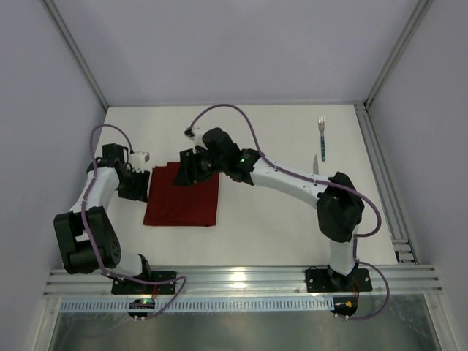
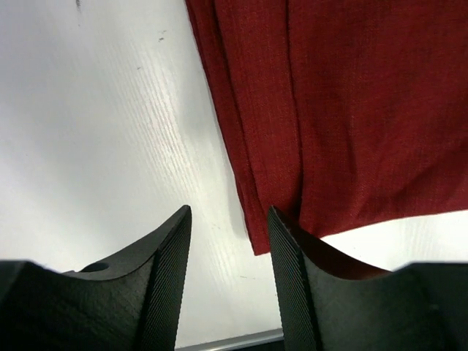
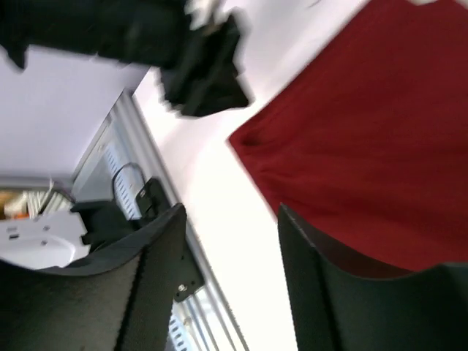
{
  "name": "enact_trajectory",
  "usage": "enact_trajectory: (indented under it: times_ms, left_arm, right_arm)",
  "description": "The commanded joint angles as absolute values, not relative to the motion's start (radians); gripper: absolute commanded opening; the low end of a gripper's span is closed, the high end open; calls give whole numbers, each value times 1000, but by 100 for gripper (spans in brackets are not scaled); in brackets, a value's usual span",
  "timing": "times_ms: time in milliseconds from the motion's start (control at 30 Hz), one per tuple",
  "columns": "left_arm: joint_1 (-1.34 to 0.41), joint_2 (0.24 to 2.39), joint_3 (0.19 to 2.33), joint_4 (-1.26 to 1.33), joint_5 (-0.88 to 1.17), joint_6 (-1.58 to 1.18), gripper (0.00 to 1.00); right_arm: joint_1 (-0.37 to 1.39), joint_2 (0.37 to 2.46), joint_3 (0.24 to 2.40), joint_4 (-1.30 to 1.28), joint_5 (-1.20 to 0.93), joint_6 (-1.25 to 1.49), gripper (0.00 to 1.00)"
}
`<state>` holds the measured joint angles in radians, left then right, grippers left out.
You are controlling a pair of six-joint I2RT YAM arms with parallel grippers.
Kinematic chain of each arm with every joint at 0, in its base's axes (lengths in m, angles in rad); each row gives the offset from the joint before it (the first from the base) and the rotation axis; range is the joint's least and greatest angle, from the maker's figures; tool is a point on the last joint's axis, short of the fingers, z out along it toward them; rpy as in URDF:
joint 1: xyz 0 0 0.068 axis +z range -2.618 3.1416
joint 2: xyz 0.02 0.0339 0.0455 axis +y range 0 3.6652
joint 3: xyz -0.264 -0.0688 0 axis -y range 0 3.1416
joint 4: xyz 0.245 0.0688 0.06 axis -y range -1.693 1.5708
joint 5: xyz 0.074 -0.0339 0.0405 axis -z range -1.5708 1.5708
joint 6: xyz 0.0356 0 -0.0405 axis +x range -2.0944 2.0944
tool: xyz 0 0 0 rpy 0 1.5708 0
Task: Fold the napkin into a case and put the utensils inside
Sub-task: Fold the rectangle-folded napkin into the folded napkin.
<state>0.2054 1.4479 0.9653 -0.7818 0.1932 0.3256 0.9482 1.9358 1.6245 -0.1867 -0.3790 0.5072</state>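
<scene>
The dark red napkin (image 1: pixel 181 199) lies folded into a rectangle left of the table's centre. My left gripper (image 1: pixel 139 184) is open at the cloth's left edge. In the left wrist view, the napkin (image 2: pixel 351 110) fills the upper right, and its corner lies between the open fingers of the left gripper (image 2: pixel 228 219), by the right one. My right gripper (image 1: pixel 187 167) is open over the napkin's far edge. In the right wrist view the right gripper (image 3: pixel 230 219) is empty, with the napkin (image 3: pixel 365 146) beside it. The fork (image 1: pixel 321 137) and the knife (image 1: pixel 315 162) lie at the far right, the knife partly hidden by the right arm.
An aluminium rail (image 1: pixel 380 175) runs along the table's right side and another (image 1: pixel 241 278) along the near edge, where the arm bases are bolted. Grey walls enclose the far and side edges. The left arm shows blurred in the right wrist view (image 3: pixel 205 66).
</scene>
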Motion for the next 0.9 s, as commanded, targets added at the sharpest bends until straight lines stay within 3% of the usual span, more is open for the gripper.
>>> enact_trajectory:
  times_ms: [0,300,633,767,867]
  left_arm:
    - [212,1410,1008,-836,251,339,49]
    - [155,1405,960,-902,298,394,58]
    - [147,1408,911,-873,293,399,52]
    - [147,1394,914,-870,293,399,51]
    - [147,1379,922,-873,296,399,50]
  right_arm:
    - [824,1905,1502,-181,-333,544,56]
    - [637,2029,1476,-115,-403,584,57]
    - [604,2189,1523,-3,-431,673,56]
    - [604,2220,1523,69,-449,716,48]
    - [604,2224,1510,87,-445,748,35]
